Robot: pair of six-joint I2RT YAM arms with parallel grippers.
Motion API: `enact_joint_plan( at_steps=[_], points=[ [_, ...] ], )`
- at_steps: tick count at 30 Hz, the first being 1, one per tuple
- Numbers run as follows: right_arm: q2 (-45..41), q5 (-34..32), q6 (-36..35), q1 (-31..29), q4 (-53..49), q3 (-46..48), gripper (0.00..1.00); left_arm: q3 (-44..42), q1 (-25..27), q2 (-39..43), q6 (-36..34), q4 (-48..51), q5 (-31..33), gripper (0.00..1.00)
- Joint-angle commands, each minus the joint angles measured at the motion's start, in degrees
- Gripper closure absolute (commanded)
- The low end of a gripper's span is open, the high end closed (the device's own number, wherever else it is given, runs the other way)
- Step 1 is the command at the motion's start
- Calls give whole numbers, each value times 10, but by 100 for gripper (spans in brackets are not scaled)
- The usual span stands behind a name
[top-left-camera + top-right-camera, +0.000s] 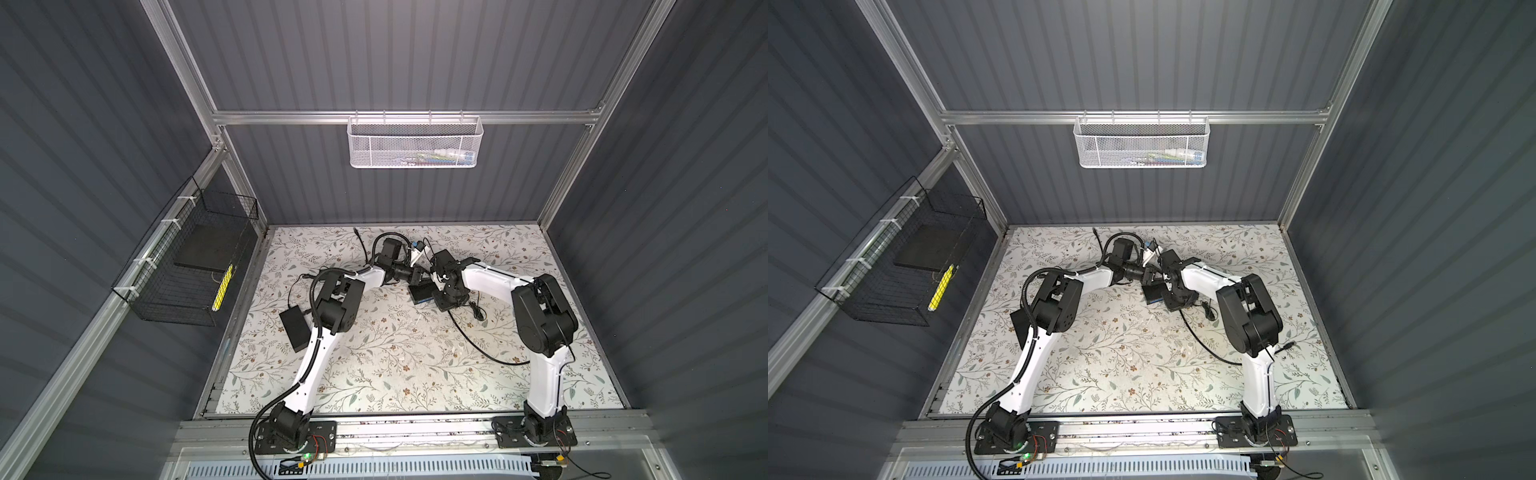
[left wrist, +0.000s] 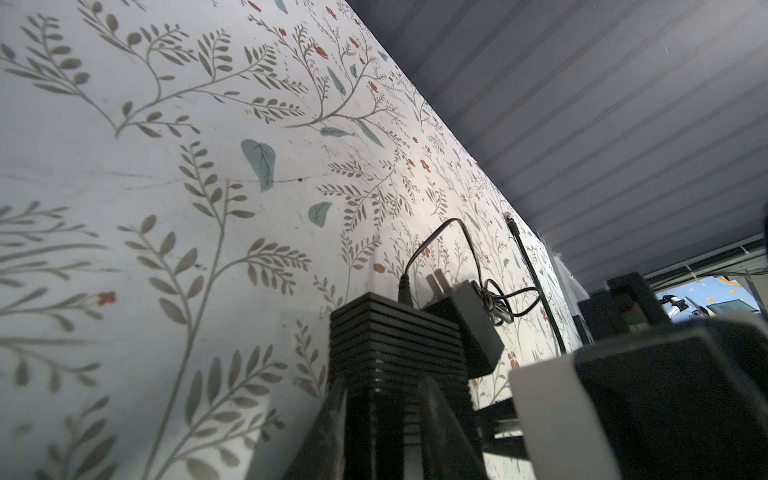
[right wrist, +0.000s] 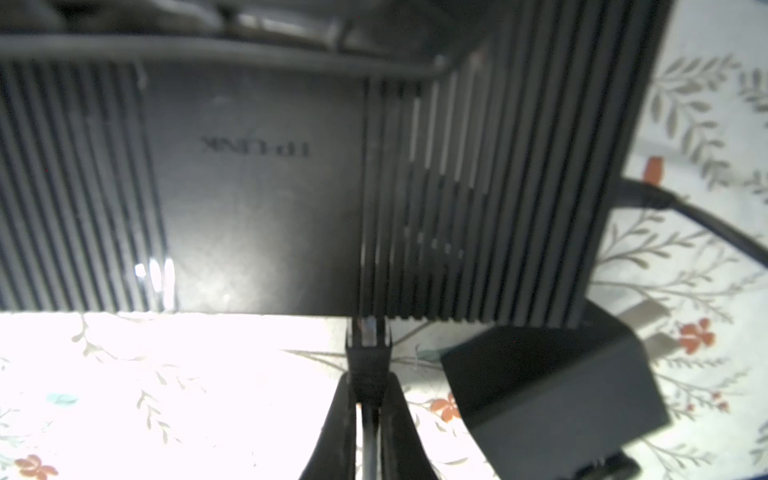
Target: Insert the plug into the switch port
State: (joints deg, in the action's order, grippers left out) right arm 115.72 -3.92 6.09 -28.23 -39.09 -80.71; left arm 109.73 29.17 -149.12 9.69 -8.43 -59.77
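Overhead, in a top view: switch (image 1: 419,291) far-centre of counter (image 1: 395,353). Left wrist: left end effector (image 2: 388,407) clamps switch; rigid. Right wrist: right end effector (image 3: 368,376) pinches plug (image 3: 368,340) at switch edge; switch port unseen. Plug light, clip probably brittle; hold the boot.

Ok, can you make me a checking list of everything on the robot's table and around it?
Surface: floral table, worn, no spills seen.
Job's things: switch box, black and ribbed; plug at its edge, port hidden.
Clutter: power adapter beside the box; black brick by the left arm.
Grippers: left gripper shut on the switch box; right gripper shut on the plug.
Cables: black cable curves across the table; thin cord bundled by the adapter.
Surroundings: white mesh basket on the back rail; black wire basket on the side wall.
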Motion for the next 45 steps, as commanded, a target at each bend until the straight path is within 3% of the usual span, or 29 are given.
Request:
enact_joint_plan(
  at_steps=[1,45],
  points=[
    [-14,-25,31,4,86,-29,100,-32,22,0,16,30,-40,71],
    [-2,27,73,7,140,-60,100,-124,42,10,94,-101,-32,74]
  ],
)
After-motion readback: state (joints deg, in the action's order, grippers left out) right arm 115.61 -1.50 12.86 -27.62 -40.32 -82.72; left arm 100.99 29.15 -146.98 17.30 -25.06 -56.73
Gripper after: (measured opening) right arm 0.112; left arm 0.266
